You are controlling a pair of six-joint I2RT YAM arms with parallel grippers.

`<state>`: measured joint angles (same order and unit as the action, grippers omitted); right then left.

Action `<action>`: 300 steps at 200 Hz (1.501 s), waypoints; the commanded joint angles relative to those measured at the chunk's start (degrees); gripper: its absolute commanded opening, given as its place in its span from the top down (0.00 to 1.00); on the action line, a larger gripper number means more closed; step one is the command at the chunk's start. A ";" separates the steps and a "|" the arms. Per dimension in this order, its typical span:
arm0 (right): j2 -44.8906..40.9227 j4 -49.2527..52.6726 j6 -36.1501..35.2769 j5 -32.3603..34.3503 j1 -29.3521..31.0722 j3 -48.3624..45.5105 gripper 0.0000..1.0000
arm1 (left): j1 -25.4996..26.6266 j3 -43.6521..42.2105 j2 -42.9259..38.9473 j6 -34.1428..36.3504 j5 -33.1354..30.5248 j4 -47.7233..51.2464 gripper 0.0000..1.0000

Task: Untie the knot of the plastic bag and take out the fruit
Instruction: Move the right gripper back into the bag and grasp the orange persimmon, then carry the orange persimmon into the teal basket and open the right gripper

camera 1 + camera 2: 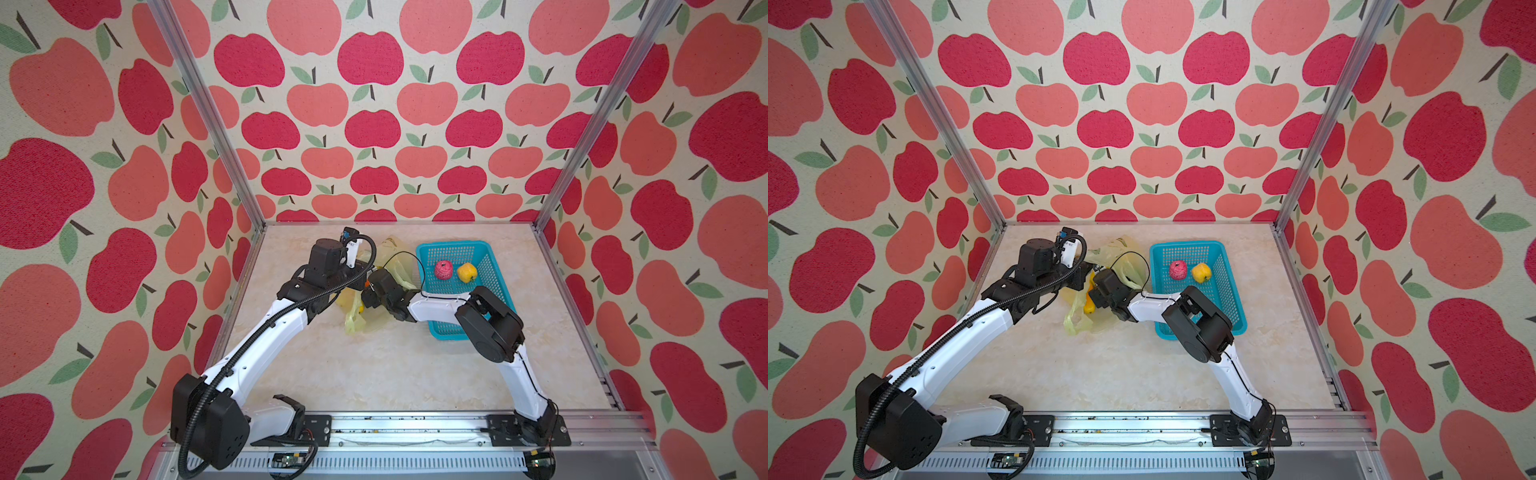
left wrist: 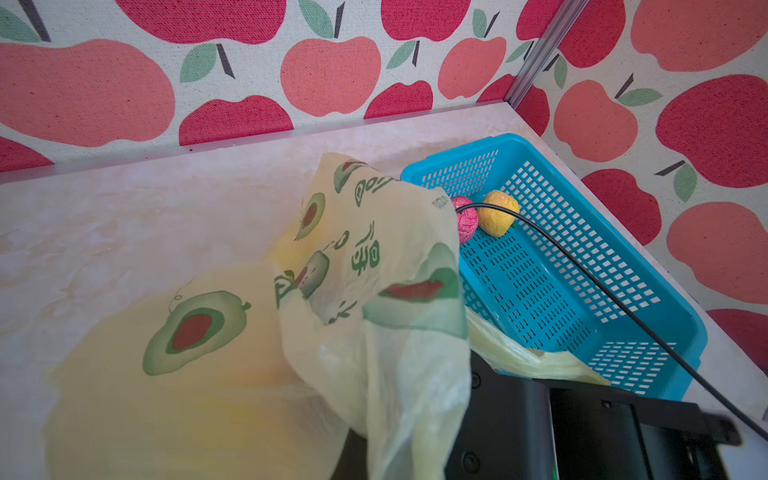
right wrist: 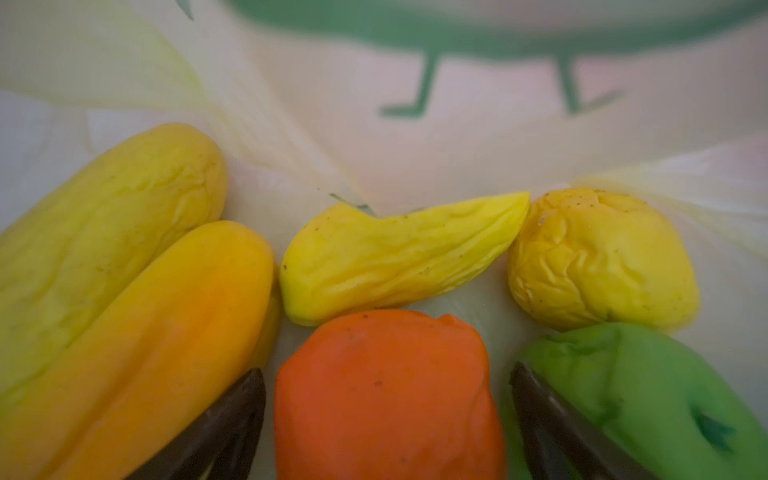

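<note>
The plastic bag point(image 1: 397, 259) point(image 1: 1127, 266) lies crumpled on the table left of the basket. Its printed film point(image 2: 374, 257) rises right in front of the left wrist camera. My left gripper point(image 1: 360, 281) is shut on the bag's film, and the film hides its jaws. My right gripper point(image 3: 386, 399) is inside the bag and open, with a dark fingertip point(image 3: 232, 415) on either side of an orange fruit point(image 3: 386, 374). Round it lie a green fruit point(image 3: 644, 395), a round yellow one point(image 3: 598, 257), a pointed yellow one point(image 3: 395, 262) and two long yellow ones point(image 3: 124, 270). The knot is out of view.
A turquoise basket point(image 1: 453, 245) point(image 1: 1187, 245) point(image 2: 582, 291) stands right of the bag. It holds a pink fruit point(image 1: 443, 270) and a yellow fruit point(image 1: 467, 272). The right arm's elbow point(image 1: 490, 328) hangs over the basket's near corner. Apple-print walls enclose the table.
</note>
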<state>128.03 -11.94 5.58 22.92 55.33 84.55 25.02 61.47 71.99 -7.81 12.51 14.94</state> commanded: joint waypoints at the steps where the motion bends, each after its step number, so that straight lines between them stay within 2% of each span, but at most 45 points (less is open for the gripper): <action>1: 1.26 3.24 1.26 -1.76 -0.14 1.94 0.16 | 0.27 1.24 -0.79 1.39 0.11 0.73 1.00; 19: 0.12 3.29 1.18 -2.26 -0.05 1.21 0.28 | 0.25 1.22 -0.62 1.50 -0.03 0.62 1.00; 52: -5.66 2.03 -0.58 -2.23 1.56 -3.01 0.45 | 0.04 1.29 -0.27 1.66 -0.74 0.61 1.00; 99: -19.38 -3.61 -3.37 0.46 6.82 -15.98 0.59 | -0.04 0.85 -0.73 1.53 -0.81 0.36 1.00; 156: -40.51 -7.64 -6.79 2.20 13.08 -31.37 0.68 | -0.23 0.71 0.07 1.49 -1.28 0.09 1.00; 182: -49.97 -7.11 -6.80 2.42 13.14 -36.30 0.71 | -0.23 0.58 0.03 1.23 -1.04 -0.09 1.00; 213: -62.89 -5.10 -8.77 6.42 12.81 -41.31 0.73 | -0.29 0.30 -0.07 1.22 -1.18 -0.26 1.00; 247: -75.67 -0.12 -7.25 11.06 7.39 -45.43 0.78 | -0.41 0.09 0.26 1.21 -1.28 -0.26 1.00; 274: -82.28 6.07 -0.90 8.97 -3.48 -48.12 0.81 | -0.49 -0.10 0.01 1.14 -1.15 -0.44 1.00; 300: -82.41 11.50 5.17 3.40 -15.25 -49.22 0.81 | -0.49 0.01 -0.04 1.05 -1.00 -0.27 1.00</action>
<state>45.23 -8.36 3.33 30.26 48.16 36.95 24.88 61.47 72.03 -7.42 11.88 14.72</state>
